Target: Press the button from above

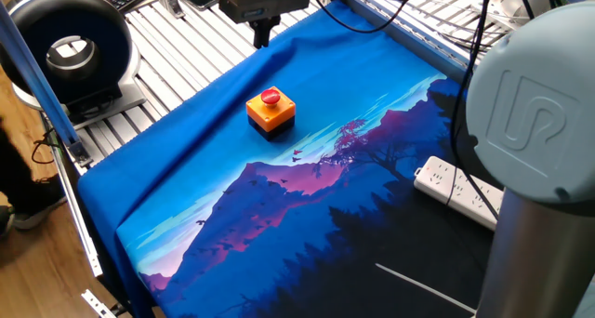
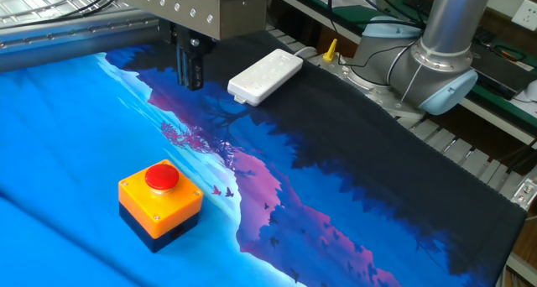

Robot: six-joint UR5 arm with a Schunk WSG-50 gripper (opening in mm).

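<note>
The button is a small red cap (image 1: 271, 97) on a square orange box with a black base (image 1: 271, 115). It stands on the blue part of a landscape-print cloth (image 1: 307, 206). In the other fixed view the cap (image 2: 162, 177) and box (image 2: 159, 207) sit at the lower left. My gripper (image 1: 263, 34) hangs from a metal block over the cloth's far edge, well away from the button and above cloth level. In the other fixed view the gripper (image 2: 191, 79) is up and to the right of the button. Its dark fingers point down; they are nearly closed.
A white power strip (image 1: 462, 192) lies on the dark side of the cloth, also visible in the other fixed view (image 2: 265, 75). A black round device (image 1: 65, 44) stands at the far left. The arm's grey base (image 2: 436, 65) and cables are at the right. A person's leg (image 1: 23, 188) is at the left edge.
</note>
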